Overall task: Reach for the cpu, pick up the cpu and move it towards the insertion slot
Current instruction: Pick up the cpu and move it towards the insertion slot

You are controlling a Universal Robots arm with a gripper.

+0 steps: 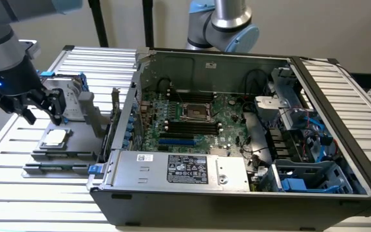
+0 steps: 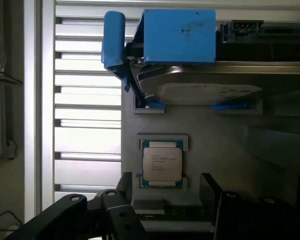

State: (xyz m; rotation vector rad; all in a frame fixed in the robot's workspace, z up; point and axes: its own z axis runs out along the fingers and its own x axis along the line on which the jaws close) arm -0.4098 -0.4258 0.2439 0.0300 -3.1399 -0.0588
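Cpu (image 1: 54, 137): silver square top, pale edges, flat in grey holder (image 1: 44, 155) on slatted metal tabletop (image 1: 18, 198). Claw (image 1: 44, 116) wide open above it, holding nothing.

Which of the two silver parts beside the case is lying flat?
The cpu, the small square chip; the larger hard drive in its blue frame stands on edge.

Bright, even light; glare whitens the worktop (image 2: 85, 140) slats, the cpu (image 2: 162, 166) gleams softly, the case (image 1: 211, 63) lies shaded inside.
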